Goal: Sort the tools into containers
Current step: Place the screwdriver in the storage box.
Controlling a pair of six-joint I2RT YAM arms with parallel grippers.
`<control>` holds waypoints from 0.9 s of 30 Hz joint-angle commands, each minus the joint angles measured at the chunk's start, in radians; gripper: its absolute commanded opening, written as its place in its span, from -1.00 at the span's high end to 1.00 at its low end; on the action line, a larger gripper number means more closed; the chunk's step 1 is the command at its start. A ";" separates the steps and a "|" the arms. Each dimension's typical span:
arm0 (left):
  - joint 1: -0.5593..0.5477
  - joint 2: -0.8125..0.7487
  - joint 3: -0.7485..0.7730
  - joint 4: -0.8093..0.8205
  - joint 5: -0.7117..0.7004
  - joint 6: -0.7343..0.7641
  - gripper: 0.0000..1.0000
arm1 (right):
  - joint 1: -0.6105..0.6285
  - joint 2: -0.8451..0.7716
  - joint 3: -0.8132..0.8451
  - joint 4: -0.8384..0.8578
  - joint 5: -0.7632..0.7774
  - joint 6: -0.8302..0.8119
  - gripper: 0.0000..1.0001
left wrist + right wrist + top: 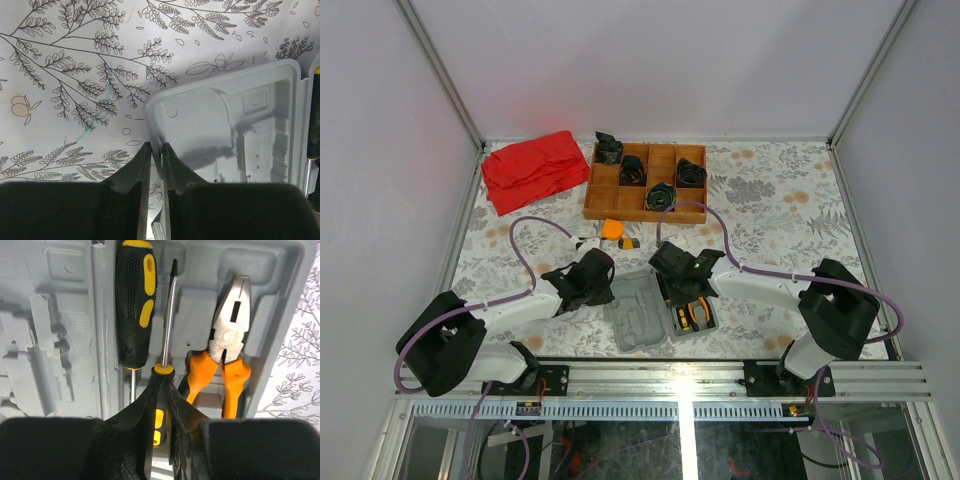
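1. Left gripper (156,145): at 9 o'clock of the case (200,120); fingers pressed almost together, seemingly pinching the lid's rim at its corner
2. Case: open flat on the table (770,200) between the two grippers, bare lid half left, tool half right; judged light, hollow and apt to slide; the thin stiff rim is the place to steady it
3. Tape measure (612,229): on the table at 11 o'clock of the case, not yet sorted; judged compact, hard, smooth and round, so likely to slip; best taken across its flat faces
4. Yellow-grey piece (630,242): just beside the tape measure, at its 4 o'clock; too small to judge
5. Stowed screwdriver (135,300): lying in its recess, handle toward 12 o'clock
6. Held screwdriver (170,315): over the tool half, shaft toward 12 o'clock; judged stiff and light, with a slick steel shaft and a grippy handle; take it by the handle near the collar
7. Right gripper (163,382): clamped on the held screwdriver's handle just behind the yellow collar
8. Pliers (227,335): seated at 3 o'clock of the held screwdriver, nose toward 12 o'clock; judged the heaviest item
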 commanded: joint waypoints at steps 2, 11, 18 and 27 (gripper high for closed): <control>-0.010 -0.005 0.013 0.016 0.013 -0.007 1.00 | -0.007 0.039 0.004 0.011 -0.046 0.012 0.62; -0.011 0.022 0.016 0.061 0.056 0.002 1.00 | -0.006 0.158 0.014 -0.019 -0.097 0.003 0.86; -0.015 0.035 0.024 0.074 0.072 0.023 1.00 | -0.006 0.280 0.002 0.007 -0.213 -0.019 1.00; -0.026 0.042 0.025 0.095 0.088 0.032 1.00 | -0.005 0.438 0.004 0.095 -0.269 -0.025 1.00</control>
